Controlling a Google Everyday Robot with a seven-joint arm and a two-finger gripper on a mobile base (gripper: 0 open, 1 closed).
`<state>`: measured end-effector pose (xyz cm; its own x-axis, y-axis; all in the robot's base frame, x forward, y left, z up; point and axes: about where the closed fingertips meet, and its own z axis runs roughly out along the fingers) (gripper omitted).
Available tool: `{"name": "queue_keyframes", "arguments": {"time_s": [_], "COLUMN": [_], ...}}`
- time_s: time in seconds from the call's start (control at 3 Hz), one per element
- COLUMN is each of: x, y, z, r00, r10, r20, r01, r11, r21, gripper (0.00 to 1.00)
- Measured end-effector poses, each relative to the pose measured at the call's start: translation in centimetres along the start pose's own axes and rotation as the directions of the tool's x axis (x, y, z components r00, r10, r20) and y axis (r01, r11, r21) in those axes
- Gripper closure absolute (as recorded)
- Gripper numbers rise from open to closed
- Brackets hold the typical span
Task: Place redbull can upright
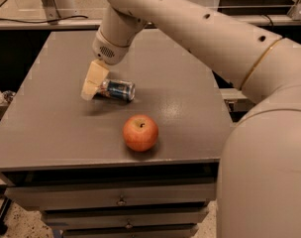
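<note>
The redbull can (119, 89) lies on its side on the grey table (51, 128), left of centre, its long axis running left to right. It is blue and silver. My gripper (90, 89) comes down from the arm above and sits at the can's left end, low over the table and touching or nearly touching the can. The gripper hides the can's left end.
A red apple (140, 133) stands near the table's front edge, in front of the can. My arm (190, 29) spans the back and right of the view. Drawers (121, 200) sit below the tabletop.
</note>
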<state>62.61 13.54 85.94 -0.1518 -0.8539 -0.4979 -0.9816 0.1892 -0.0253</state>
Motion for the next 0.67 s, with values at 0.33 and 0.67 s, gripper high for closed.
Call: {"name": "queue_keyframes", "arguments": {"time_s": [0.33,0.67], "x": [-0.5,-0.3], "y": [0.8,1.3], "z": [0.9,2.0], "r00": [0.999,0.993], "r10": [-0.022,-0.051], "r20": [-0.041,-0.106], "r01": [0.022,0.051], "r11": [0.9997,0.9987], "r21": [0.005,0.002], "gripper": [0.0,0.0]}}
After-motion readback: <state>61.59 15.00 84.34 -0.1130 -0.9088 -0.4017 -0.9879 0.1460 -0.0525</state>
